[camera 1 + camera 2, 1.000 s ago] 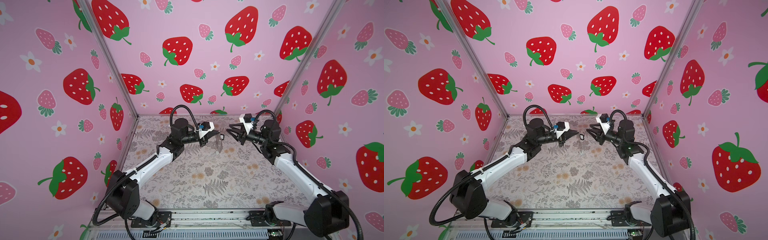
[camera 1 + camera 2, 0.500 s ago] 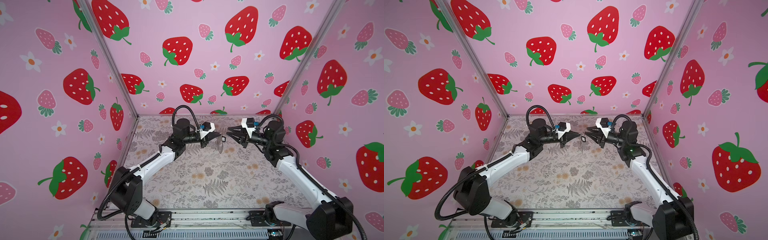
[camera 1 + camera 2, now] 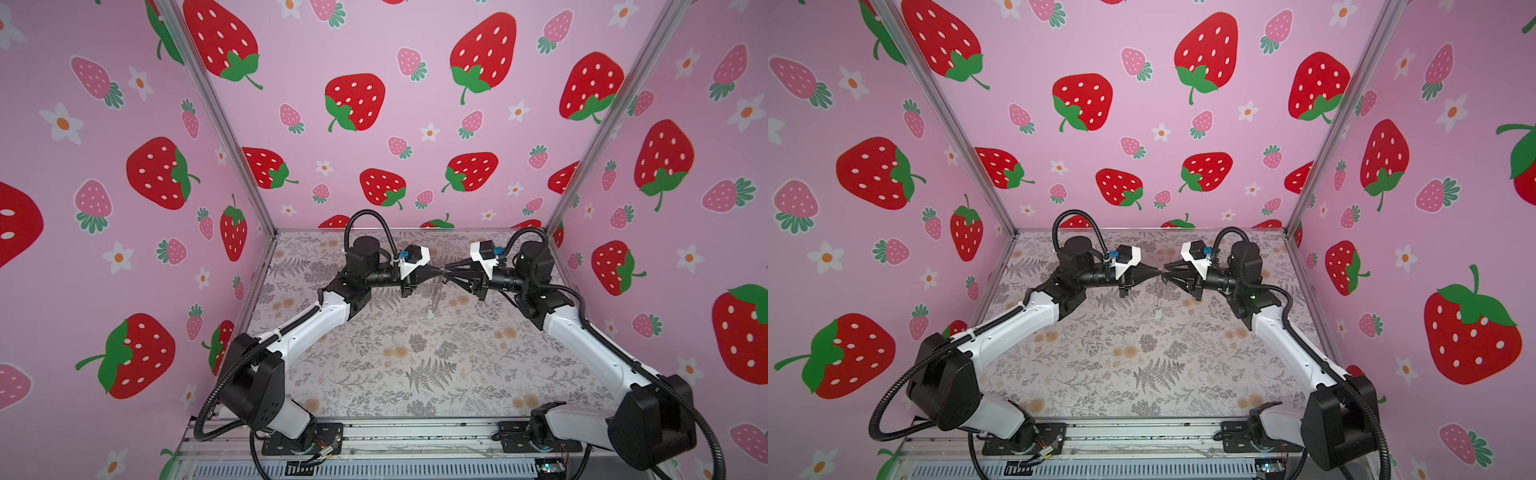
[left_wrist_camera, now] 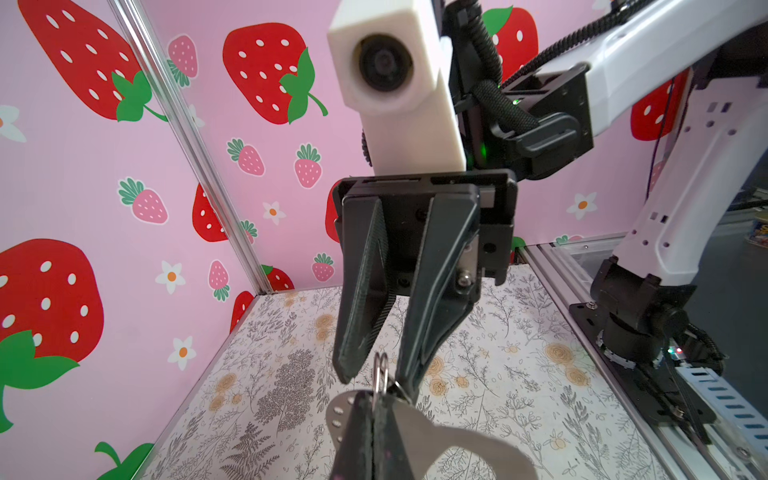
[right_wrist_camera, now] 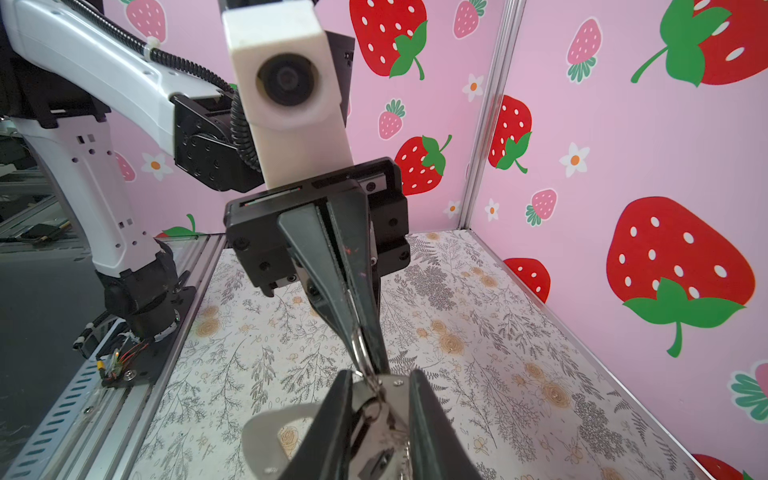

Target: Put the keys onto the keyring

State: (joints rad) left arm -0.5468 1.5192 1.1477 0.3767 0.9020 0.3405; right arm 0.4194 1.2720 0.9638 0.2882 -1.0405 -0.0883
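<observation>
The keyring is a flat grey crescent plate with small holes and silver rings along one end. My left gripper is shut on that end, above the table's far middle. One silver ring stands up past its fingertips. My right gripper faces it tip to tip in both top views, jaws a little apart on either side of that ring. Shiny metal and a short chain show between the right fingers; I cannot pick out the keys. A thin strand with a small pale piece hangs below the tips.
The floral table is boxed in by pink strawberry walls at the back and both sides. Both arm bases sit on a metal rail along the front edge. The left arm's elbow and the right arm's elbow are raised near the front corners.
My right gripper has moved left to meet the left gripper's tips, and its jaws have narrowed. The left gripper shifted slightly right, still shut on the keyring.
</observation>
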